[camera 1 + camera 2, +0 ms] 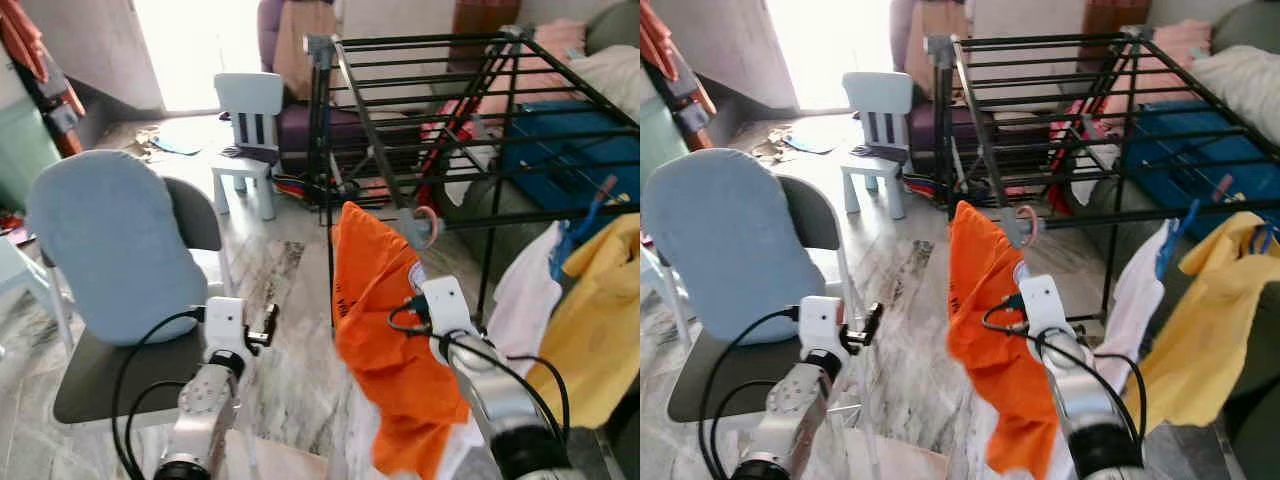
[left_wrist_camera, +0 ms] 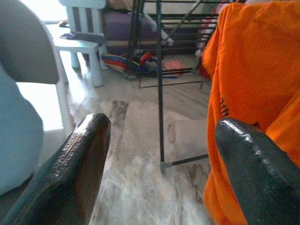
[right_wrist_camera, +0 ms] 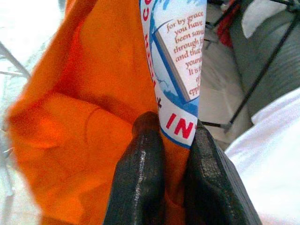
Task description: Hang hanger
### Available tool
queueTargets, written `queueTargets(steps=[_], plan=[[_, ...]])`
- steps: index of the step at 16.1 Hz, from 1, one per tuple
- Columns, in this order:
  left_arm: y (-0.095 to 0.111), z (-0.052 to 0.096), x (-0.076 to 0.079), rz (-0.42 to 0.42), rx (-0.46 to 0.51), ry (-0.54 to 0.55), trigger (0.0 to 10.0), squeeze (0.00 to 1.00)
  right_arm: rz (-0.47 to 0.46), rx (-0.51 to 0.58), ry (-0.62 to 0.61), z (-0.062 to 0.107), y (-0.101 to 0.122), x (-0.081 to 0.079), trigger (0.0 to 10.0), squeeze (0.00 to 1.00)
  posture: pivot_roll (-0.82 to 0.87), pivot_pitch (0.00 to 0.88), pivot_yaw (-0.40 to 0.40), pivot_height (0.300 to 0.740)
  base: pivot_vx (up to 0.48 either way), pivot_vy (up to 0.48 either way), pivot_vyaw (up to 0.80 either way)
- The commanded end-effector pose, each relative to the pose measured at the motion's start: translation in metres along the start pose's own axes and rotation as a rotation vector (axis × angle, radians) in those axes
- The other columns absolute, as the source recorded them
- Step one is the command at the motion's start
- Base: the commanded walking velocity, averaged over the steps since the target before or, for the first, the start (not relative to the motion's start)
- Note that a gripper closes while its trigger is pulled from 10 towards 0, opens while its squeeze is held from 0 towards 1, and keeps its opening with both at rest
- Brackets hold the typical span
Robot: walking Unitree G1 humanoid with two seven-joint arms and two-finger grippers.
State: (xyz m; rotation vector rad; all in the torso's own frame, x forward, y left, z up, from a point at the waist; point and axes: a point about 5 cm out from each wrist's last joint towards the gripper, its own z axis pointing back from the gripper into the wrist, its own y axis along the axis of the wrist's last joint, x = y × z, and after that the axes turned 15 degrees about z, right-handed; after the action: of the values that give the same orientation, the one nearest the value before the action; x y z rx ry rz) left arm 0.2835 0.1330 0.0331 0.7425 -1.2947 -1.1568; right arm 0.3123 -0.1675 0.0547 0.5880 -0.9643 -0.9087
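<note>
Right gripper (image 3: 171, 140): its two black fingers (image 3: 140, 183) are pressed together on a fold of the orange shirt, with the printed white patch of the shirt caught between them. In the head views the gripper is seen at the right edge of the cloth, right of the middle of the scene.
Orange shirt (image 1: 385, 320): it is draped from a pink hanger and held up in front of the near rail of the drying rack. Its lower end hangs down just left of the right arm.
Hanger (image 1: 428, 228): only its pink hook is seen, just at the near rail of the rack, above the shirt. Whether the hook rests on the rail cannot be told.
Drying rack (image 1: 440, 110): a black metal frame with horizontal bars, standing far and to the right of the middle.
Left gripper (image 2: 159, 154): its fingers are held wide apart with nothing between them. It is raised at the near left, beside the chair and left of the shirt.
Chair (image 1: 110, 250): a grey folding chair with a light blue cushion against its back, at the near left.
Small chair (image 1: 247, 130): a pale child's chair, farther off, left of the rack.
Other laundry: a yellow garment (image 1: 595, 310) and a white garment (image 1: 525, 290) hang at the right of the rack.
</note>
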Motion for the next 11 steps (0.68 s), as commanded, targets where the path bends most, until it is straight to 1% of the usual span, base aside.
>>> queueTargets(steps=[1, 3, 4, 7, 9, 11], plan=[[0.005, -0.001, -0.001, 0.002, 0.008, -0.009, 10.0, 0.0, -0.021, 0.023, -0.053, -0.003, 0.013, 0.01, 10.0, 0.0, -0.19, 0.0, 0.026, 0.74, 0.0, 0.0, 0.0], [0.005, -0.001, -0.001, 0.007, 0.001, -0.017, 10.0, 0.0, -0.025, 0.021, -0.103, -0.005, 0.017, 0.02, 10.0, 0.0, -0.19, 0.0, 0.024, 0.74, 0.0, 0.0, 0.0], [0.004, 0.0, 0.0, 0.009, -0.003, -0.02, 10.0, 0.0, -0.025, 0.018, -0.112, -0.005, 0.017, 0.023, 10.0, 0.0, -0.19, 0.0, 0.023, 0.74, 0.0, 0.0, 0.0], [0.002, 0.0, 0.003, 0.013, -0.015, -0.032, 10.0, 0.0, -0.02, -0.017, -0.069, -0.008, 0.01, 0.022, 10.0, 0.0, -0.2, 0.0, 0.027, 0.74, 0.0, 0.0, 0.0], [0.001, -0.001, 0.006, 0.014, -0.025, -0.044, 10.0, 0.0, 0.004, -0.019, -0.011, -0.011, 0.011, 0.016, 10.0, 0.0, -0.2, 0.0, 0.025, 0.74, 0.0, 0.0, 0.0], [0.001, -0.002, 0.007, 0.015, -0.026, -0.046, 10.0, 0.0, 0.021, -0.018, 0.021, -0.012, 0.011, 0.011, 10.0, 0.0, -0.2, 0.0, 0.021, 0.74, 0.0, 0.0, 0.0]])
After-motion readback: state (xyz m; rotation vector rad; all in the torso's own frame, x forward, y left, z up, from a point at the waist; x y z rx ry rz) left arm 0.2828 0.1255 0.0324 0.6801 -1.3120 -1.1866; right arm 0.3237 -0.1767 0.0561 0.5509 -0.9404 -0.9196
